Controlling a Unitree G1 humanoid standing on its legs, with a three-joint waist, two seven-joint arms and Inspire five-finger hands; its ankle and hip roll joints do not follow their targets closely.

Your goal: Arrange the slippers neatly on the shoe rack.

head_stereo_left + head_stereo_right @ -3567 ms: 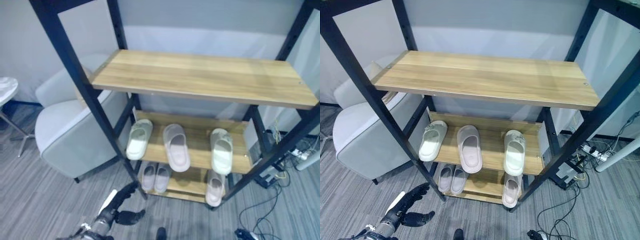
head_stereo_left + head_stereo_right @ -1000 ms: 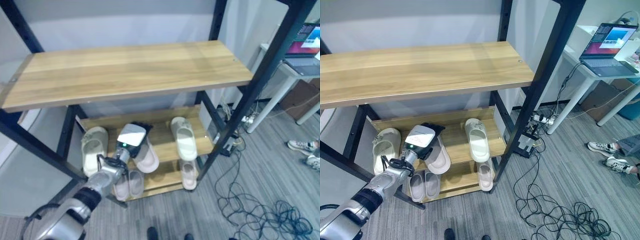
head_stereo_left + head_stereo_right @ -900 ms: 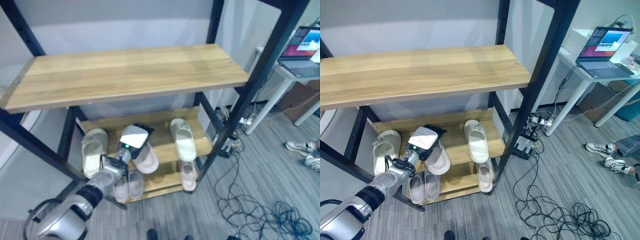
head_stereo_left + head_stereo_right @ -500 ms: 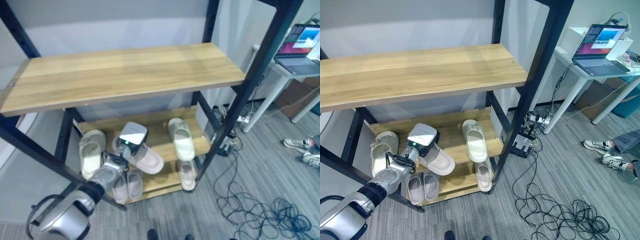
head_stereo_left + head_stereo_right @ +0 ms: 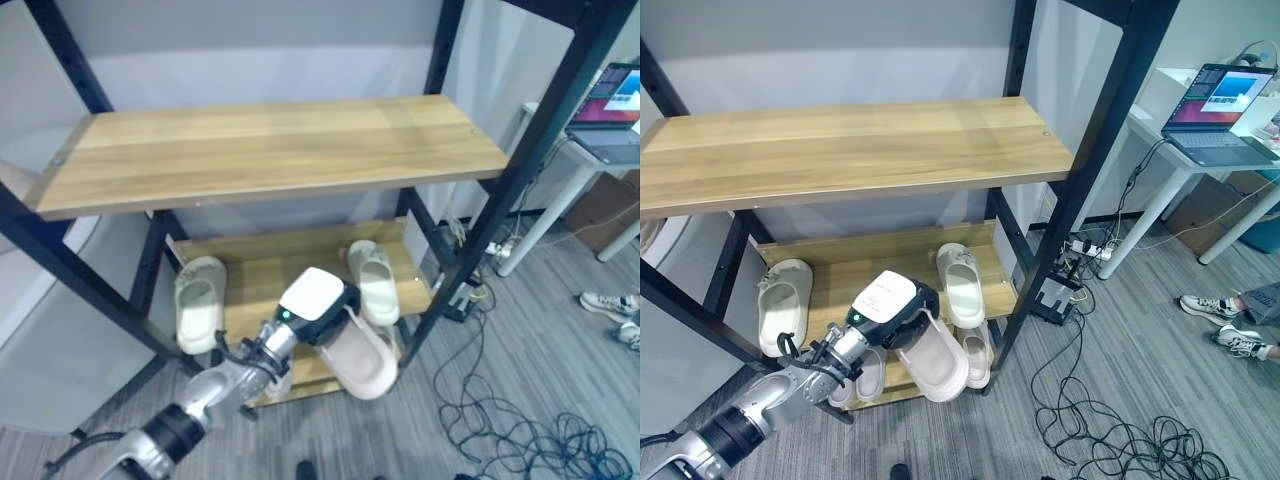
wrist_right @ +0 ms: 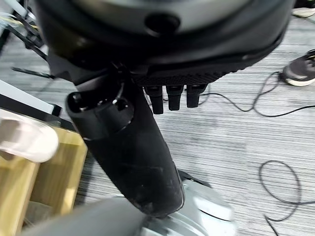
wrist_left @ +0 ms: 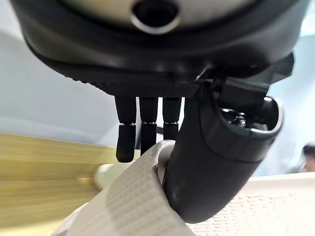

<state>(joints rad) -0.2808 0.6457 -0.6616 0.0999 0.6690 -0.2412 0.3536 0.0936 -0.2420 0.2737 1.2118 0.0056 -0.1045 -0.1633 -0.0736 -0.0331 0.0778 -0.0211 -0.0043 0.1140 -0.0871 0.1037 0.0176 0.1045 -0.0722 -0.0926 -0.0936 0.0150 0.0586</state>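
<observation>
lifting: left robot hand (image 5: 318,303) has pulled the pink slipper (image 5: 360,357) off the middle shelf (image 5: 270,268), thumb and fingers clamped on its strap; it now hangs in front of the shoe rack (image 5: 455,262). needs re-placing straight. right robot hand (image 6: 170,98) idle, fingers relaxed.

The left hand (image 5: 902,305) has pulled the pink slipper (image 5: 933,364) off the middle shelf (image 5: 855,285), toward five o'clock, past its front edge.

Left hand (image 5: 902,305) extended forward, fingers (image 7: 147,129) and thumb pinched closed.
</observation>
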